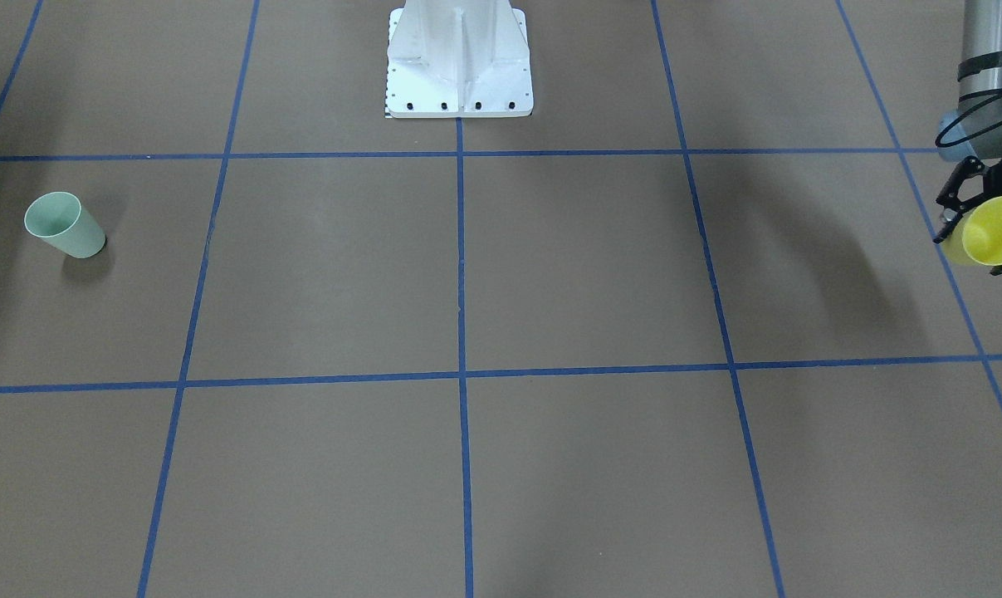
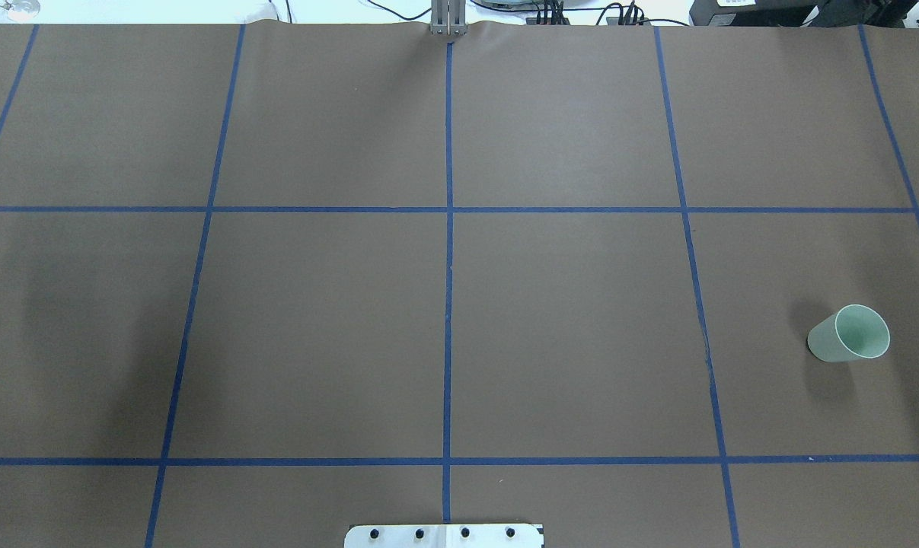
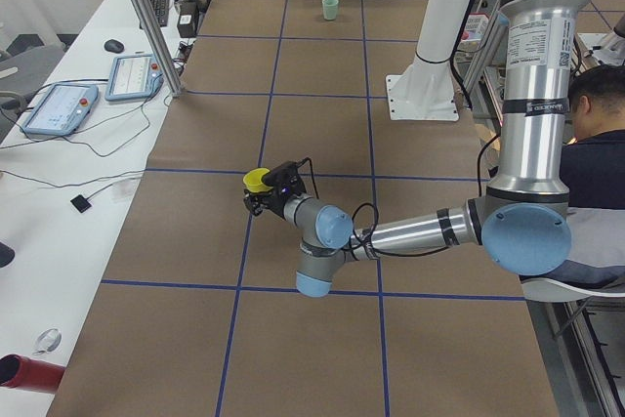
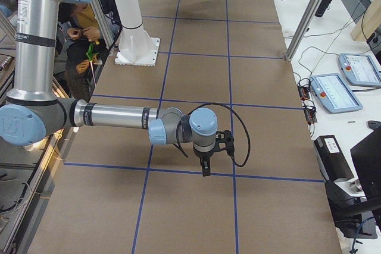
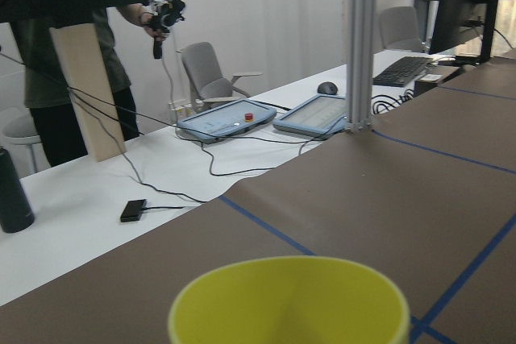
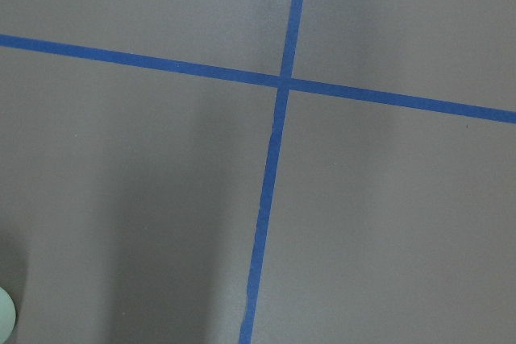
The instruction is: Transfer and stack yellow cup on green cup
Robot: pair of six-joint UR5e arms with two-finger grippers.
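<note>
The left claw (image 1: 975,242) is clenched around the yellow cup (image 1: 997,232), mouth up, at the left end of the table (image 1: 550,274). The green cup (image 1: 65,224) stands upright near the right end, well apart. The right claw (image 4: 206,165) hangs over the table; it is wide open.

Blue tape lines (image 2: 448,304) grid the brown paper-covered table surface (image 2: 566,320); beside it stand a long white desk (image 5: 64,239) and a grey office chair (image 5: 205,78) before a pale wall (image 5: 274,14).

Open table (image 1: 550,266) between yellow cup (image 1: 997,234), green cup (image 1: 63,224) — white pedestal (image 1: 459,62) robot-side.
</note>
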